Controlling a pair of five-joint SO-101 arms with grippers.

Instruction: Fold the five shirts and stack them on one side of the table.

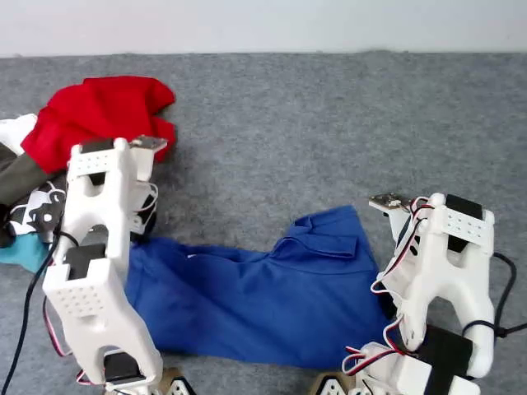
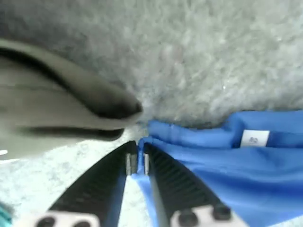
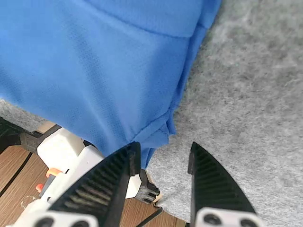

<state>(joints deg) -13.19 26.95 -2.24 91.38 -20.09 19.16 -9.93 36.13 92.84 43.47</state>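
Observation:
A blue shirt (image 1: 263,300) lies spread, partly folded over, at the front middle of the grey felt table between the two arms. My left gripper (image 2: 138,163) is at the shirt's left edge, fingers shut on a thin fold of blue cloth (image 2: 227,165) near the white neck label (image 2: 254,139). My right gripper (image 3: 163,153) stands open at the shirt's right side, its fingers on either side of a hem corner (image 3: 163,132), low over the felt. A red shirt (image 1: 103,111) lies crumpled at the back left.
A pile of other shirts, white, dark grey (image 1: 18,177), black-and-white patterned (image 1: 37,210) and teal, sits at the left edge. A fold of the grey shirt (image 2: 57,104) lies close beside my left gripper. The table's front edge and the right arm's base (image 3: 71,151) are near.

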